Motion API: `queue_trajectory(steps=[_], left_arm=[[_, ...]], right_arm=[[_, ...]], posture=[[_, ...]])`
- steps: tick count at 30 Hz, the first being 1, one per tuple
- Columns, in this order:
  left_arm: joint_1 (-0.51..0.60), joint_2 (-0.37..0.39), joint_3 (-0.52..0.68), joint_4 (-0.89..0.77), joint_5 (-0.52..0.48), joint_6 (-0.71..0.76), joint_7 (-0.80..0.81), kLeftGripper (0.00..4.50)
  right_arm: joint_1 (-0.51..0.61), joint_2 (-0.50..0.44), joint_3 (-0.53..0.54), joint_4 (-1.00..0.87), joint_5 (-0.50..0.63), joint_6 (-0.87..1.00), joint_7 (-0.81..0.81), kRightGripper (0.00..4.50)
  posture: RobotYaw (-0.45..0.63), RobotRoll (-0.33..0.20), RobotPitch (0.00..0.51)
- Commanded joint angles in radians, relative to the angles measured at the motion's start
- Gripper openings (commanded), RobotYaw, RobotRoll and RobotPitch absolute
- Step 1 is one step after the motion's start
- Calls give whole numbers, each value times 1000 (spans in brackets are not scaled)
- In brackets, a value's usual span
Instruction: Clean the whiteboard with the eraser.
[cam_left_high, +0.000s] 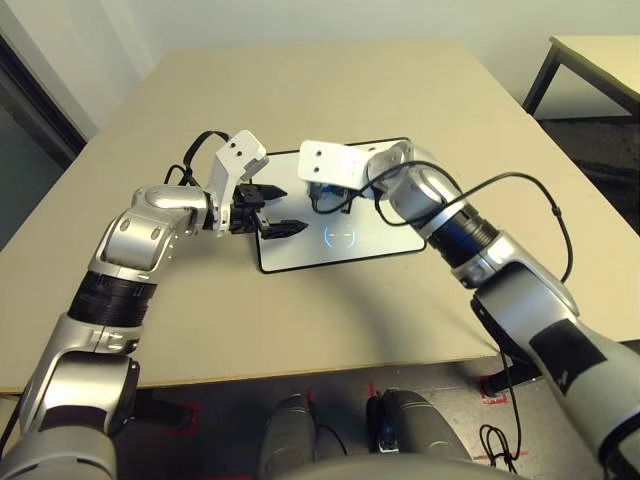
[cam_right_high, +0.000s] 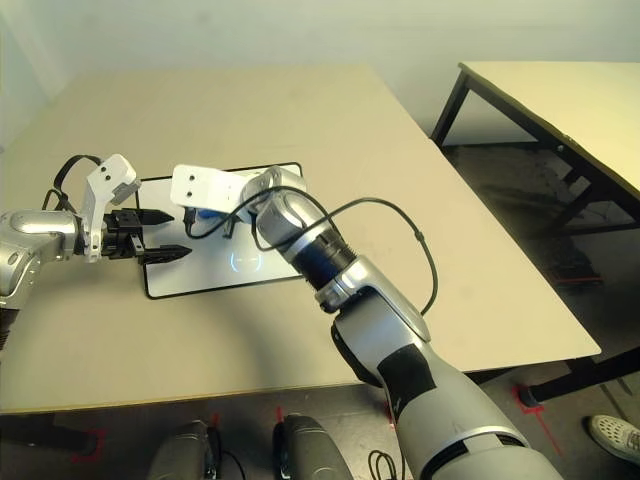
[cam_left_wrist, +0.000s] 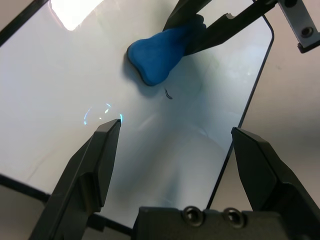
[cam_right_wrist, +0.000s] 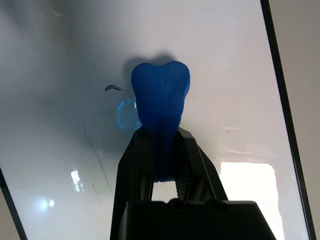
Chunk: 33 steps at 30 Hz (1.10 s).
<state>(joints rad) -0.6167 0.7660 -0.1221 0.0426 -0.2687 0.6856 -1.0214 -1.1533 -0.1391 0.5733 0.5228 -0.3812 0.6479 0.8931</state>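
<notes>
1. In the left eye view, a flat white board with rounded corners and a thin black frame (cam_left_high: 375, 241) lies on a big tan table (cam_left_high: 200, 320).
2. The left gripper, with two black pointy fingers (cam_left_high: 274, 210), is over the left side of the board. Its fingers are apart, with nothing between them.
3. The robot's silver right arm (cam_left_high: 435, 200) reaches over the board from the right. It has a white plate (cam_left_high: 333, 163) near its end and a thin black cable (cam_left_high: 520, 175) that loops in the air.
4. In the right eye view, a bit of blue shows under the white plate. A second tan table with dark legs (cam_right_high: 570, 95) stands off to the right. A light-coloured shoe (cam_right_high: 615, 437) is on the floor in the bottom right corner.
5. In the left wrist view, the left gripper's two fingers are wide apart over the board. The other gripper's black fingers hold a soft-looking bright blue eraser (cam_left_wrist: 157, 54). A small dark curved mark (cam_left_wrist: 168, 94) is on the board near the eraser.
6. In the right wrist view, the right gripper (cam_right_wrist: 164, 132) has its two black fingers clamped on the blue eraser. The eraser is over the board, and its far end is wide and bumpy. Beside it are the small dark curve and a long, thin, wiggly line (cam_right_wrist: 96, 154). I cannot tell if the eraser touches the board.
</notes>
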Motion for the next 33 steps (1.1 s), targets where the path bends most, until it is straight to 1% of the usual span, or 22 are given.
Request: queue_trajectory(steps=[1,4,6,9,13,15,19,28,30,33], left_arm=[[-5,6,-5,5,9,-4,-5,4500],[-4,6,-5,5,10,-4,-4,4500],[-6,6,-2,6,10,-2,-2,4500],[-8,5,5,10,10,-2,8,4500],[1,14,13,0,5,5,11,4500],[5,19,17,-3,4,7,14,4500],[6,23,25,-8,2,11,21,4500],[2,32,25,-5,6,13,15,4500],[2,32,23,-4,6,12,14,4500],[0,32,20,-4,5,12,14,4500]], right_arm=[[-64,13,-47,118,8,-16,-61,548],[-115,30,-69,206,19,-52,-92,548],[-107,35,-60,212,18,-59,-87,548],[-47,25,-17,149,4,-42,-47,548],[44,-6,31,7,-19,11,8,548],[65,-18,41,-31,-27,24,24,547],[49,-24,52,-83,-37,80,53,547],[-4,-49,20,-31,-36,75,31,547],[15,-56,28,-54,-33,87,37,547],[65,-73,55,-138,-33,124,64,547]], posture=[[-49,0,68],[-41,0,68],[-32,0,68],[-22,0,66],[-13,0,70],[-10,0,70],[-6,0,68],[-15,0,68],[-17,0,70],[-21,0,71]])
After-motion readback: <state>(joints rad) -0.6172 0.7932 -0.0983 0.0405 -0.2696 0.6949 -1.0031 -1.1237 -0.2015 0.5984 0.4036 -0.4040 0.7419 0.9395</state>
